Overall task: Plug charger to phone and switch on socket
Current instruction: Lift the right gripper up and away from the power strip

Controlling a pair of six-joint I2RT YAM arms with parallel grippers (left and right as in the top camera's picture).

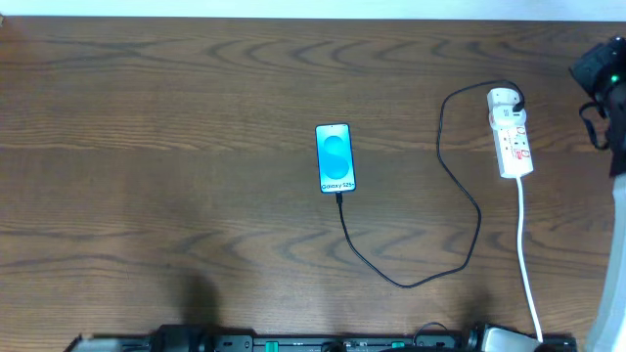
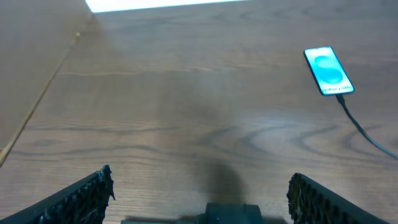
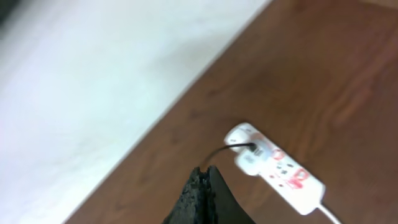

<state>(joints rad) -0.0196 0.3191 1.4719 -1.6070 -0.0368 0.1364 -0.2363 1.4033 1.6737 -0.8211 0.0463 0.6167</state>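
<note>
The phone (image 1: pixel 335 157) lies flat mid-table with its blue-cyan screen up, and also shows in the left wrist view (image 2: pixel 328 70). The thin black charger cable (image 1: pixel 460 210) runs from the phone's near end in a loop to the white socket strip (image 1: pixel 512 135) at the right; its plug tip sits at the phone's edge. The socket also shows in the right wrist view (image 3: pixel 273 165). My left gripper (image 2: pixel 199 186) is open and empty, high over bare wood, left of the phone. My right gripper (image 3: pixel 204 177) is shut and empty, raised beside the socket.
The socket's white cord (image 1: pixel 526 264) runs to the table's front edge. The right arm (image 1: pixel 606 73) hangs over the far right edge. A pale floor (image 3: pixel 81 81) lies beyond the table's far edge. Black arm bases (image 1: pixel 293 342) line the front edge.
</note>
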